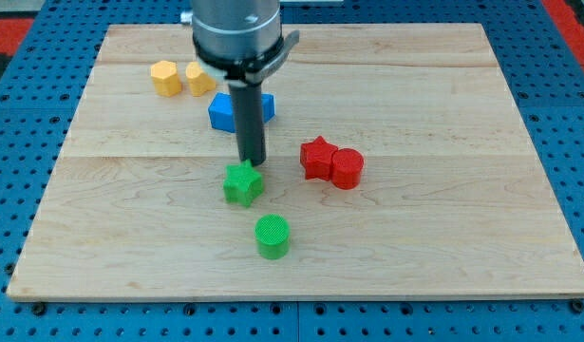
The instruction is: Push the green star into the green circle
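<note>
Star [243, 182] at worktop [462, 247] centre, my tip [254, 163] touching its top edge, circle [272, 236] apart toward bottom edge, slightly right of star

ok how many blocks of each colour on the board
green: 2, star and circle
red: 2, star and circle
yellow: 2, and
blue: 2, partly behind the rod
total: 8
my tip sits at the green star's top edge

A single camera looks down at a slant from the near edge of the pale wooden tabletop [443, 237], facing its far side. The whole board fits in view, fairly close, with blue perforated base [576, 142] around it.
</note>
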Robot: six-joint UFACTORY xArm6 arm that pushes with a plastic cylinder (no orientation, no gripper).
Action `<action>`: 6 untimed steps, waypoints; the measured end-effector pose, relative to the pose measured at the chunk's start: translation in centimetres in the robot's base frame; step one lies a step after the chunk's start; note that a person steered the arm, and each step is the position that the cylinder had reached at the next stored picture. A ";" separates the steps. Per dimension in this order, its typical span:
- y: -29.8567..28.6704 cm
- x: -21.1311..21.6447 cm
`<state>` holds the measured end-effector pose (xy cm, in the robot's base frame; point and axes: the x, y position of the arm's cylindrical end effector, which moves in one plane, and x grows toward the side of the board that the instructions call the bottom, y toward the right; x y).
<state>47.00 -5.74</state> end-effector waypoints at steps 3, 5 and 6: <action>-6.7 5.9; -0.4 7.9; -4.4 5.3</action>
